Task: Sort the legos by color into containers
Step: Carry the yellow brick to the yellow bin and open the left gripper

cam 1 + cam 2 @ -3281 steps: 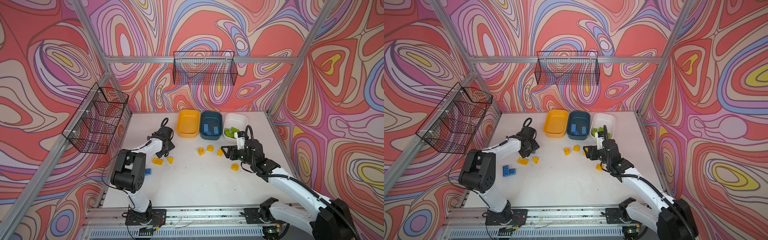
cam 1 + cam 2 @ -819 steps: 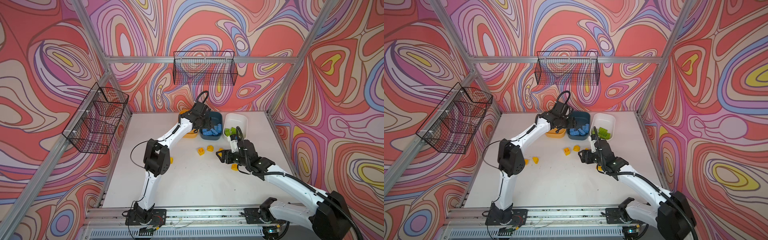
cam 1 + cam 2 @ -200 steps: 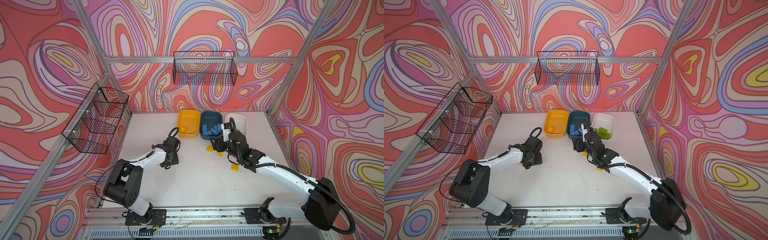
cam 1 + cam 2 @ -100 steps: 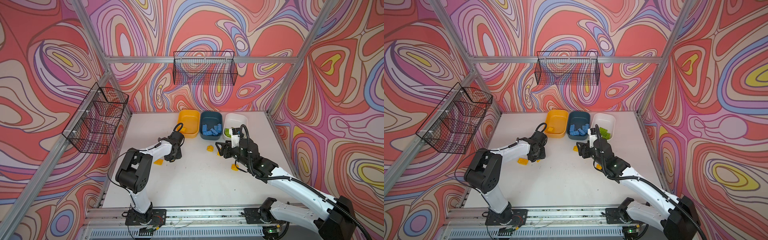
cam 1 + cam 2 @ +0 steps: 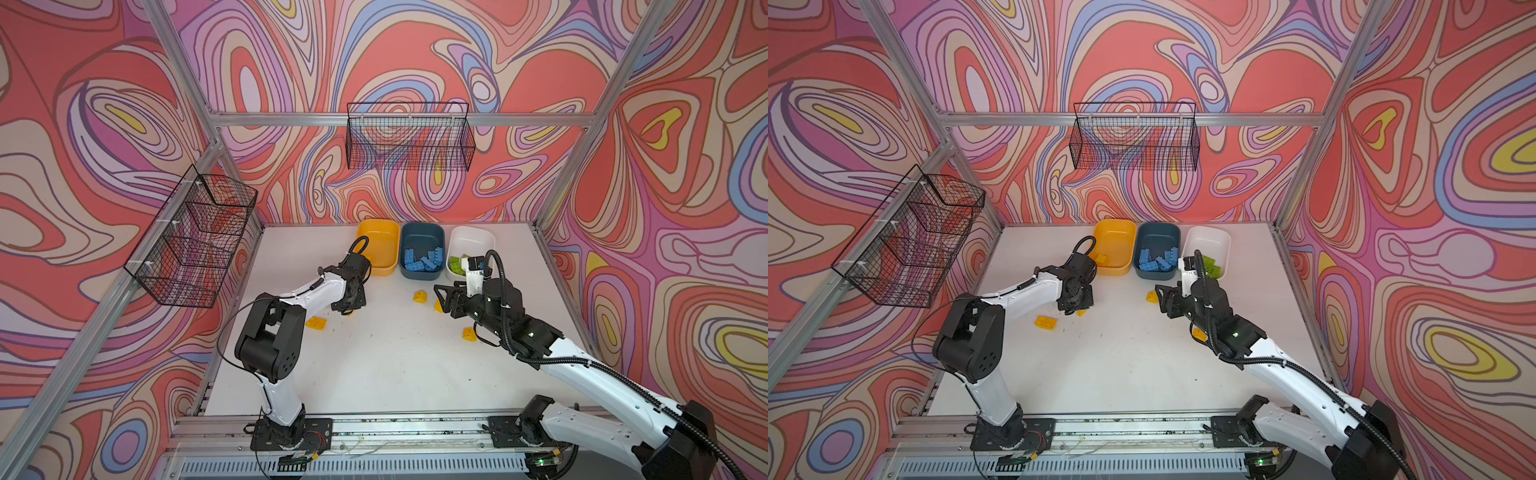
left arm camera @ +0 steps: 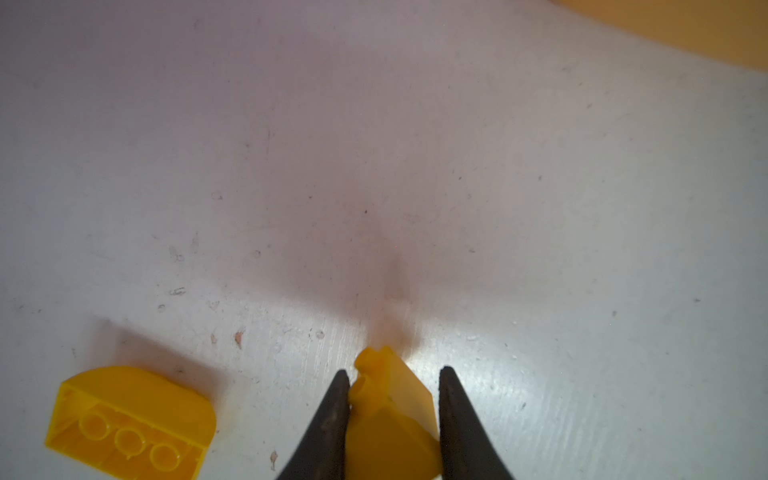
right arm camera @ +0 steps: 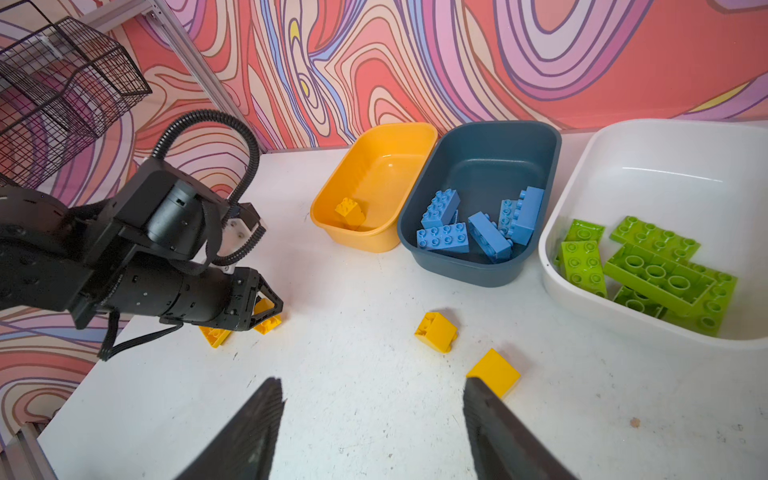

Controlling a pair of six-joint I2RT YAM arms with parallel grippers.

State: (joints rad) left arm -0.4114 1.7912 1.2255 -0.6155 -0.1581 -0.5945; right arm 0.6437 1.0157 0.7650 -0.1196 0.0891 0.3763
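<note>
- Your left gripper (image 6: 395, 370) has its jaws clamped on a small yellow sloped plastic brick (image 6: 390, 415), just in front of the yellow-orange plastic tub (image 7: 376, 243).
- Your right gripper (image 7: 372, 380) hangs wide open and empty, right of that tub, beside a loose yellow brick (image 7: 494, 372).

Three tubs in a row at 12 o'clock, some yellow bricks not yet in.
Yellow tub (image 5: 382, 237) with one yellow brick (image 7: 350, 212); blue tub (image 5: 422, 237) with blue bricks (image 5: 422, 262); white tub (image 5: 473, 241) with green bricks (image 5: 457, 266). Flat yellow brick (image 5: 316, 323) at 9 o'clock, small yellow brick (image 6: 390, 415) beside it pinched in left gripper (image 6: 395, 370); three more yellow bricks (image 5: 419, 296) around 2 to 3 o'clock.
</note>
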